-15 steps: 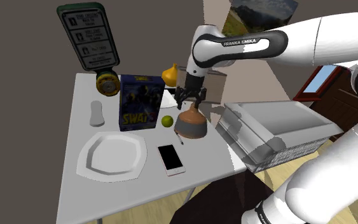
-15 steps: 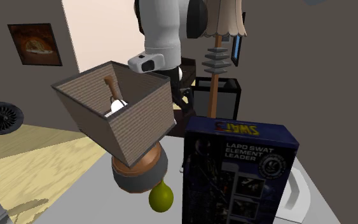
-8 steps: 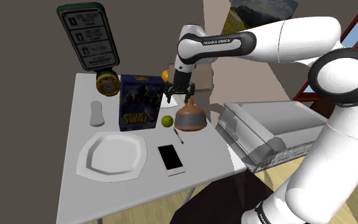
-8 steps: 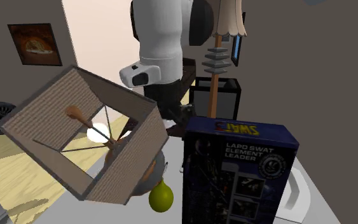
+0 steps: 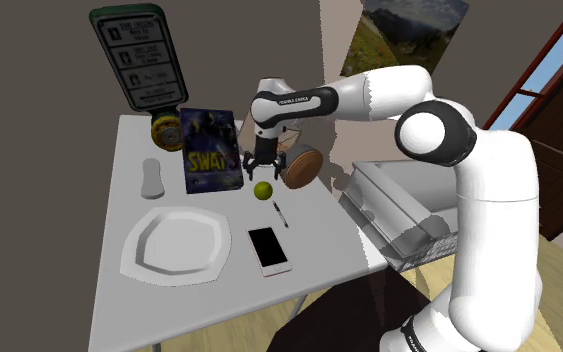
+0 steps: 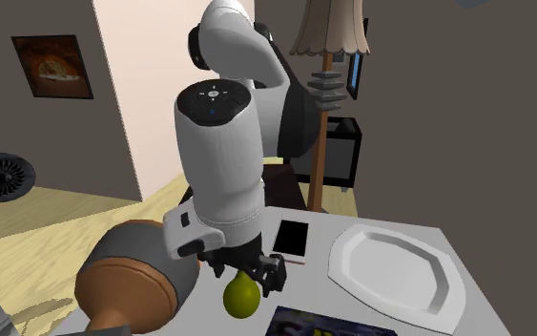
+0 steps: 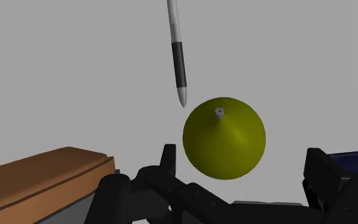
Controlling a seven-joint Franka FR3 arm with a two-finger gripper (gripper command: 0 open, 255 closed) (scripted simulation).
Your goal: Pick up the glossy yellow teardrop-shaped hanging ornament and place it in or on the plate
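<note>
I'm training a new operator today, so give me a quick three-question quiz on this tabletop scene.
1. True or false: the pincer is shut on the yellow ornament.
2. What lies between the ornament and the phone? A) pen B) spoon C) cup
3. Fill in: the ornament rests on the ____, not the plate.
Key: 1 false, it stands open around it; 2 A; 3 table.

Yellow-green teardrop ornament [image 7: 224, 139] upright, tip up; white plate [image 5: 141, 243] flat, well apart.
</note>
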